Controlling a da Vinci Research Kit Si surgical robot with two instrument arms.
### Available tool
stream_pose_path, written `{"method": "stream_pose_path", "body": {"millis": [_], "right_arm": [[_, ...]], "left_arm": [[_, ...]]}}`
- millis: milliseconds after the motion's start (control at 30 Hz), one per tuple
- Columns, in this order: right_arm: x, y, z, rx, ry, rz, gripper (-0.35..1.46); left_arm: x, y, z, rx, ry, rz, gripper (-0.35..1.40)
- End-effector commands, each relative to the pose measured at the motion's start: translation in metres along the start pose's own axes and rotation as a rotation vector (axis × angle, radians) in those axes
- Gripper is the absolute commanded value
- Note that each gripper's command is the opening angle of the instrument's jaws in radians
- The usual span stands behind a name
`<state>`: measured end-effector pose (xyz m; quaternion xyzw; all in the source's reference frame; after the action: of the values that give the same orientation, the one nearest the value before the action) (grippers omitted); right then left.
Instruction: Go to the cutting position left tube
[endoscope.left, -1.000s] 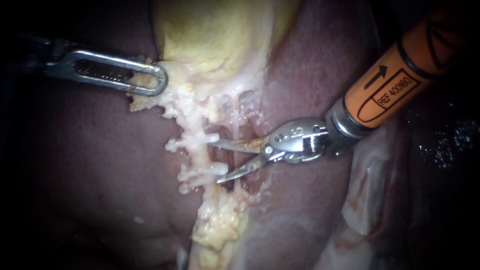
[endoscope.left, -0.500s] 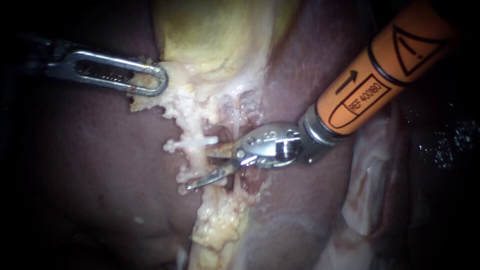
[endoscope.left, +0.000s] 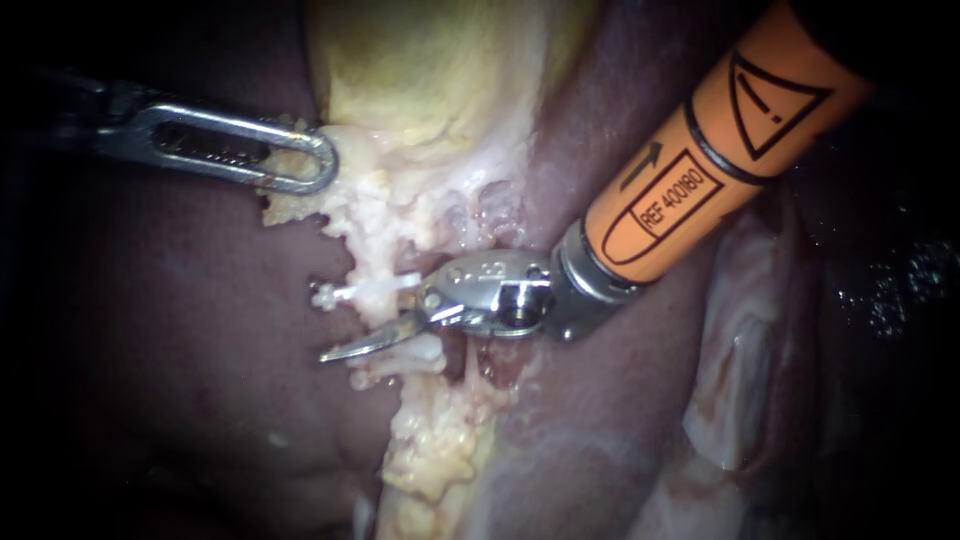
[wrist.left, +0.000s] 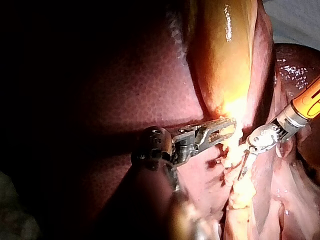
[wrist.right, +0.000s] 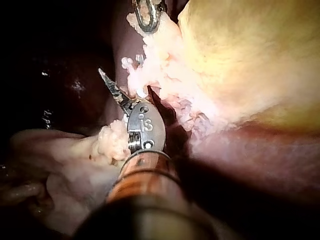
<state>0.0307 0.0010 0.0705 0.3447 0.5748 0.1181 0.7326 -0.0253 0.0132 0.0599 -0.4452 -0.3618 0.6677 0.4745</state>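
Observation:
The left tube (endoscope.left: 388, 318) runs down through pale fatty tissue below the yellow gallbladder (endoscope.left: 430, 70), with a white clip (endoscope.left: 372, 290) above and a second clip (endoscope.left: 405, 355) below. My right instrument (endoscope.left: 378, 322), on an orange shaft, reaches it from the right with its blades open. One blade (endoscope.left: 355, 347) crosses in front of the tube between the clips; the other is hidden behind the tissue. The right wrist view shows the same blades (wrist.right: 132, 92) spread at the fatty strand. My left instrument (endoscope.left: 300, 168) is shut on pale tissue at the gallbladder's lower edge, also visible in the left wrist view (wrist.left: 217, 131).
Dark red liver (endoscope.left: 180, 380) lies on both sides of the fatty strand. A second thin strand (endoscope.left: 470, 365) runs just under the right instrument's wrist. Pale folded tissue (endoscope.left: 740, 380) lies at the right.
My right instrument has moved left along the tissue; its open blades, short of the clips before, now straddle the left tube between the clips. The left instrument has held still.

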Motion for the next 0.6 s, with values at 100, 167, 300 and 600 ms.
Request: {"method": "stream_pose_path", "body": {"millis": [100, 167, 300, 600], "right_arm": [[0.0002, -0.0001, 0.0006, 0.000, 0.008, 0.009, 1.31], [0.0004, -0.0002, 0.0010, -0.001, 0.010, 0.021, 1.31], [0.0006, -0.0003, 0.0016, -0.003, 0.013, 0.027, 1.31], [0.0002, -0.0008, 0.0021, -0.007, 0.012, 0.028, 1.33]], "left_arm": [[0.0000, 0.0000, 0.0000, 0.000, 0.001, 0.000, -0.35], [0.0000, 0.0000, 0.0001, 0.000, 0.001, 0.000, -0.35], [0.0000, 0.0000, 0.0001, 0.000, 0.000, 0.000, -0.35], [0.0000, 0.0000, 0.0000, 0.000, 0.000, 0.000, -0.35]]}}
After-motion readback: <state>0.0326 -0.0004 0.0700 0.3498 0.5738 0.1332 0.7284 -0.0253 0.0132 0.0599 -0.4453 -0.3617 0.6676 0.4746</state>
